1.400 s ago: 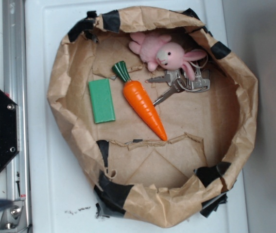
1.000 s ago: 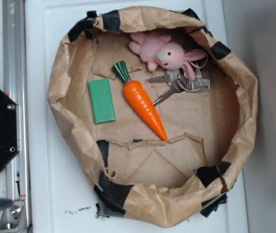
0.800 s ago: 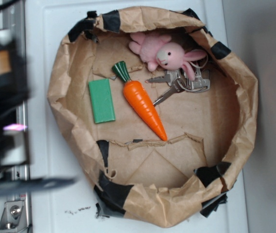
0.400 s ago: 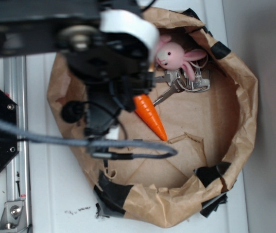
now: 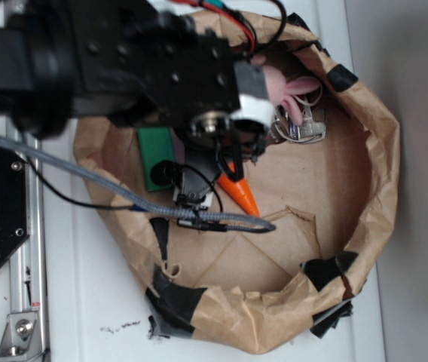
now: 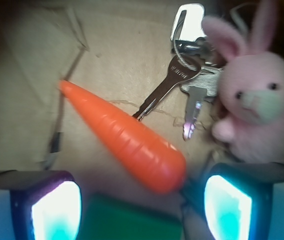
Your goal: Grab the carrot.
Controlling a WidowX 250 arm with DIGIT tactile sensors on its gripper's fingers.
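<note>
The orange carrot (image 6: 124, 135) lies slantwise on the brown paper floor of the bag, its point toward the upper left in the wrist view. My gripper (image 6: 142, 210) is open, its two fingers far apart at the bottom corners. The carrot's thick end sits between and just ahead of them, touching neither. In the exterior view only the carrot's tip (image 5: 241, 193) shows below my arm (image 5: 161, 68). Its green stem is hidden there but partly shows in the wrist view.
A flat green block (image 6: 132, 222) lies directly under the gripper, partly showing as block (image 5: 152, 154). A bunch of keys (image 6: 182, 85) and a pink plush bunny (image 6: 257, 105) lie close to the carrot's right. The crumpled paper bag wall (image 5: 372, 188) rings everything.
My arm has swung in from the left over the bag and now covers the carrot's top and part of the green block. The carrot, keys and bunny have not moved.
</note>
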